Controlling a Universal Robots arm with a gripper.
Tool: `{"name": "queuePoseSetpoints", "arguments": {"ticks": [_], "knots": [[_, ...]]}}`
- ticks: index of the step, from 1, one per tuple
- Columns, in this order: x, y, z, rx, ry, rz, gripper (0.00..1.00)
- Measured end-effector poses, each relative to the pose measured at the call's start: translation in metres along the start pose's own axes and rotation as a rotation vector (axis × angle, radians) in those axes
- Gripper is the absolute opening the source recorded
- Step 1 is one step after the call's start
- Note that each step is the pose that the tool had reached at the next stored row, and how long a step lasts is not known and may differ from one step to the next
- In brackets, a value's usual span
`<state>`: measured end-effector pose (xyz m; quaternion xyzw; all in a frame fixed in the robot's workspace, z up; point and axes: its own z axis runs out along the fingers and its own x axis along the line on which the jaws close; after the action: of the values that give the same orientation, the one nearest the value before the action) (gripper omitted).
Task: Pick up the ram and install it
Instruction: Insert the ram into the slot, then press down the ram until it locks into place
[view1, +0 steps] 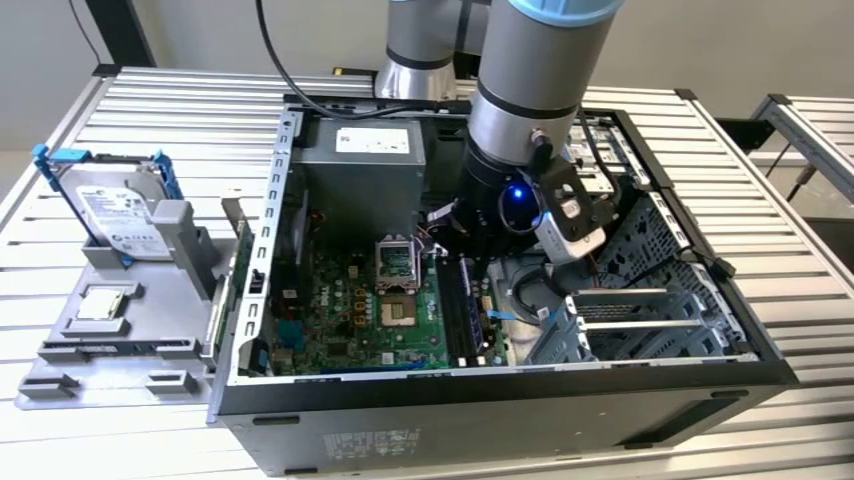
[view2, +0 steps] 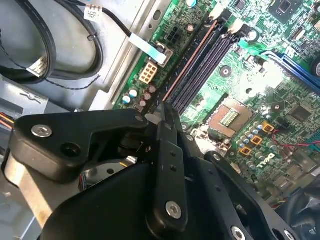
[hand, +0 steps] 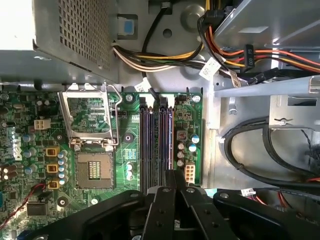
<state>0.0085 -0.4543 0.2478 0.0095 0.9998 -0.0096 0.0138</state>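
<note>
Pincer (hand: 167, 182) over memory slots (hand: 156, 145), cables (hand: 250, 145) probably crowding alongside

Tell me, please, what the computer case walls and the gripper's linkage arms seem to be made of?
Computer case: apparently sheet metal, dull grey, with folded edges and punched slots. Gripper linkage arms: matte black, probably moulded plastic or coated metal; silver screw heads sit in them, and the look does not settle which.

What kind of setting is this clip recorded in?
Probably a lab bench set up for computer assembly. An open computer case lies on a slatted metal table, its motherboard bare, and a hard drive waits on a grey parts holder beside it.
</note>
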Motion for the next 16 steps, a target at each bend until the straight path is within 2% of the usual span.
{"name": "queuePoseSetpoints", "arguments": {"ticks": [3,16], "knots": [[0.0,0.0,0.0,-0.0002,-0.0001,-0.006,0.0],[0.0,0.0,-0.0009,-0.0057,-0.0039,-0.206,0.0]]}}
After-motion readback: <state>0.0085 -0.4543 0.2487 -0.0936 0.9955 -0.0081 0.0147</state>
